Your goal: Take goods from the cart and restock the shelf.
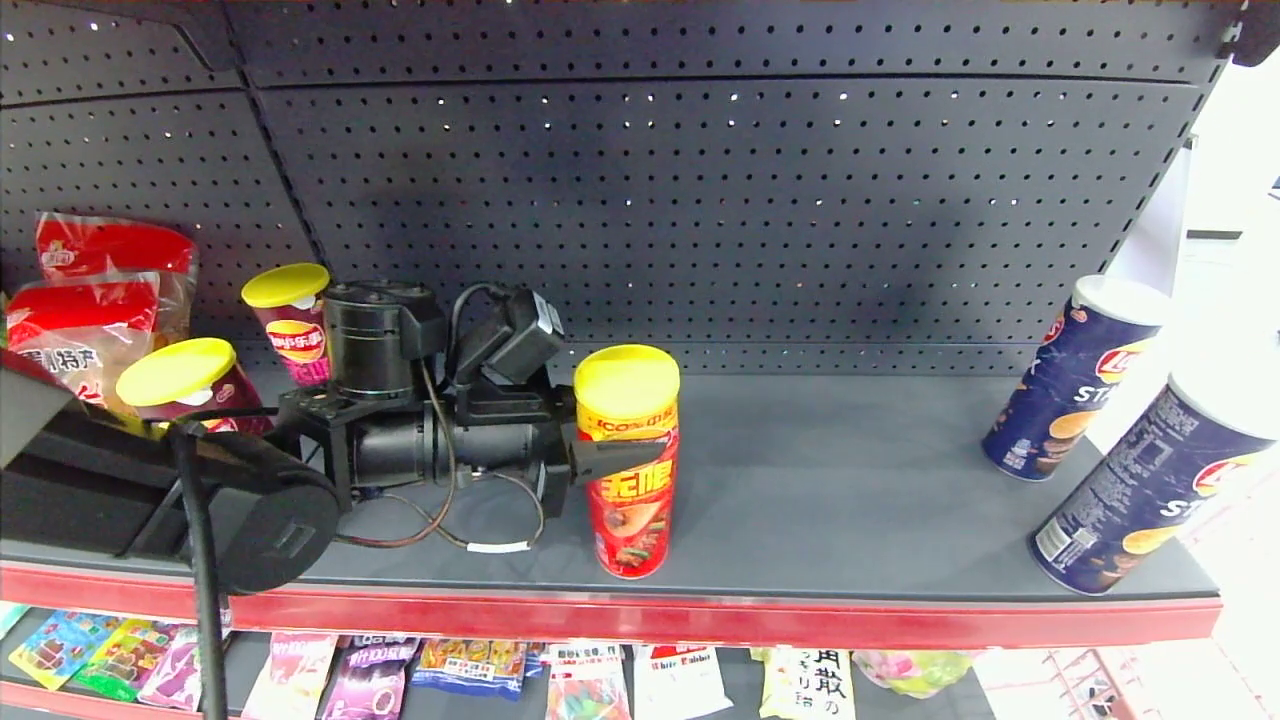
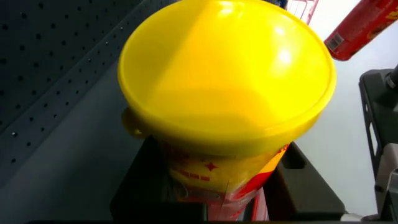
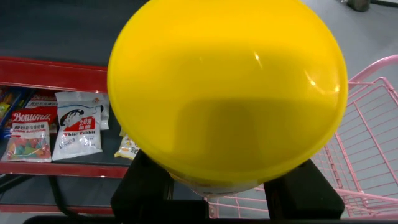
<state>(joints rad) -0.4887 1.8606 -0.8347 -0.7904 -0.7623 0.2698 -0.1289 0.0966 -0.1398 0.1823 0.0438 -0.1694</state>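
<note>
Grey shelf point(image 1: 850, 480) carries the red can point(image 1: 632, 530), standing tall. My left end effector point(image 1: 625, 452) hugs it from 9 o'clock. My right end effector point(image 3: 224, 190) holds a second can point(image 3: 227, 87) by the cart point(image 3: 373, 155).

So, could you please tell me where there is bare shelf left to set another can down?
Widest bare patch: the grey shelf between the red can in the left claw and the two blue cans. Left end is crowded with purple cups and red bags.

Dark pegboard panel point(image 1: 700, 200) behind; to its right, washed-out brightness, perhaps a pale floor point(image 1: 1245, 640).
</note>
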